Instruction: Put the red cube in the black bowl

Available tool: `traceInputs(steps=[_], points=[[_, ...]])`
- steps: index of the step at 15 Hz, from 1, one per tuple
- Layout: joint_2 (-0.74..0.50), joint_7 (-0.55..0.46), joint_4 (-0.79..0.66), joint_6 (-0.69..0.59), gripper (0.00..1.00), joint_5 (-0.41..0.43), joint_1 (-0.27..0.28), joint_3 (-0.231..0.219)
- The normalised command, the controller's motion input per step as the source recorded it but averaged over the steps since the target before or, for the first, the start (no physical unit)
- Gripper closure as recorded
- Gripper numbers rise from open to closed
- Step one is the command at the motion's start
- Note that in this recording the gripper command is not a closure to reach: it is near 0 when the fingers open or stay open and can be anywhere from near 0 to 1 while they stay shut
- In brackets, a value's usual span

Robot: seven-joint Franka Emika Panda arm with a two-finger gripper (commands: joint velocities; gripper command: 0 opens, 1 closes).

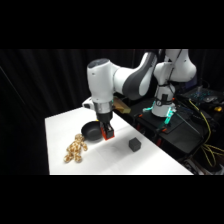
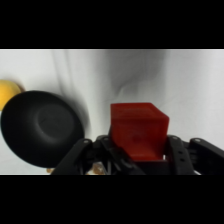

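A: Nearest the wrist camera, at six o'clock in its view, the gripper (image 2: 137,155) pinches the red cube (image 2: 137,131), one black finger pressed to each side face.

B: Lifted, or resting on the table?

A: Lifted, by the side view: the cube (image 1: 108,134) hangs just off the white table (image 1: 150,160), right beside the black bowl (image 1: 92,131), at about three o'clock from it.

B: How will it handle?

A: My guess: light and stiff, with flat faces that give the pads a square seat. Opposite faces are the right place to hold it, as now. It may bounce if let go from high up.

B: And the bowl in the wrist view?

A: The bowl (image 2: 42,127) sits at nine o'clock from the cube, empty, with a yellow object (image 2: 9,93) past its rim.

B: Farther off?

A: A tan plush toy (image 1: 75,148) lies at seven o'clock from the bowl, a dark grey cube (image 1: 134,144) well apart at four o'clock.
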Motion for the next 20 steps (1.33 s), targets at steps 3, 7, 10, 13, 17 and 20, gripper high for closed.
traceInputs(steps=[3, 7, 10, 13, 17, 20], points=[[-0.29, -0.21, -0.06, -0.18, 1.0, -0.015, -0.175, 0.008], [-0.14, -0.56, -0.08, 0.14, 1.0, -0.002, -0.245, -0.04], [-0.02, -0.55, -0.04, 0.27, 1.0, 0.068, -0.233, -0.065], [0.23, -0.49, 0.09, 0.29, 1.0, 0.29, -0.185, 0.002], [0.37, -0.36, 0.16, 0.23, 1.0, 0.336, -0.126, 0.105], [0.27, -0.25, 0.22, 0.07, 1.0, 0.227, -0.124, 0.143]])
